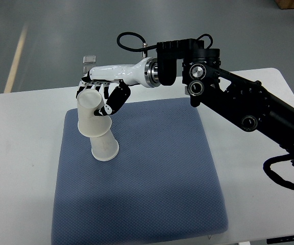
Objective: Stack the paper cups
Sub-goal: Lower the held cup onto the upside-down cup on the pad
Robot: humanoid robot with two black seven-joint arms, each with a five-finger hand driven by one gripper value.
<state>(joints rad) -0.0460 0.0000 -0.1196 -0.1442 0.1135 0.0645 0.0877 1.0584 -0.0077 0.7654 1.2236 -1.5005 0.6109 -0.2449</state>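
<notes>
An upturned paper cup [92, 115] is held in the curled fingers [114, 102] of the right hand [103, 87], tilted over a second paper cup [104, 145] and seemingly touching it. Both are seen at the far left part of the blue mat [147, 189], spread on the white desk [14, 153].

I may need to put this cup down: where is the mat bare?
The blue mat is bare across its whole near half and its right side, under the arm. The far left corner is crowded: the right hand grips the upper paper cup, with the lower cup below it.
</notes>
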